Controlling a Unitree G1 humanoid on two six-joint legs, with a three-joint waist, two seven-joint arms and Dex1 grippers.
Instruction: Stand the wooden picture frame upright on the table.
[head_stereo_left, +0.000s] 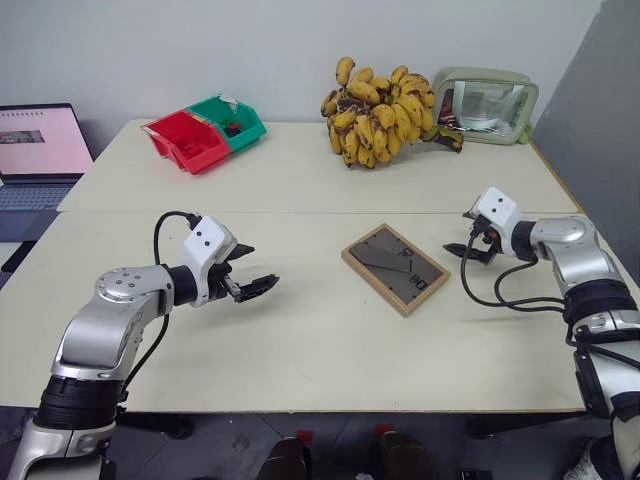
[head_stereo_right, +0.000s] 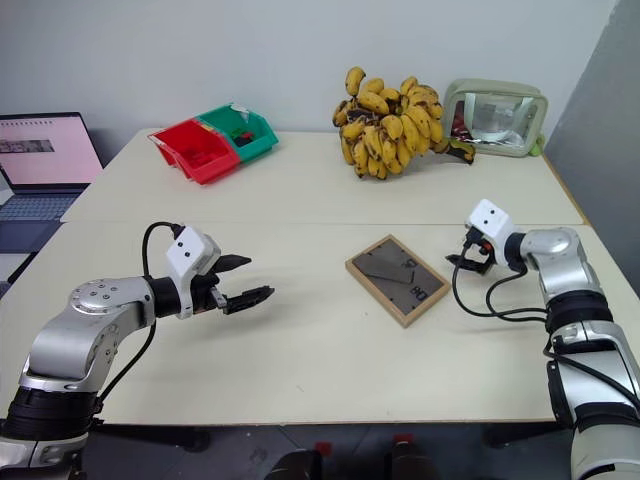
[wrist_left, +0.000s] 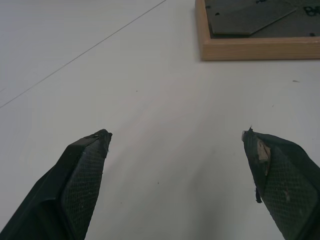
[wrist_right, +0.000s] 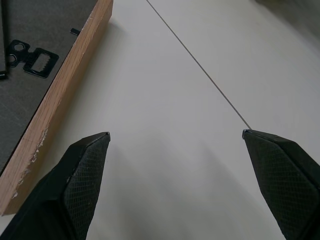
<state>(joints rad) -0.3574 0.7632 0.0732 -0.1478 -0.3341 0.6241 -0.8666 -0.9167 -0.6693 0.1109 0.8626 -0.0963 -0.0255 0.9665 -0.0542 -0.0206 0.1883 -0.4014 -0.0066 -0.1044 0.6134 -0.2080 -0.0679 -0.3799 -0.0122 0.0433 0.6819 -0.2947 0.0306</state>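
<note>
Cream-beige and broad, the two-slab table (head_stereo_left: 300, 330) with its thin seam carries the small rectangular light-wood picture frame (head_stereo_left: 395, 268), which lies flat and face-down right of centre on the near slab, turned at an angle, its dark grey-brown back and folded stand uppermost. Along the far edge sit a large bunch of speckled yellow bananas (head_stereo_left: 385, 112), a green-rimmed clear pouch (head_stereo_left: 487, 103) and joined red and green plastic bins (head_stereo_left: 203, 132). On either side, the left gripper (head_stereo_left: 258, 270) hovers well to the frame's left and the right gripper (head_stereo_left: 462, 249) just beside its right corner, both with jaws spread wide and empty. Rigid and probably light, the frame looks easy to pinch across one raised wooden edge; its smooth wood may slip, and any glazing underneath would be fragile.
</note>
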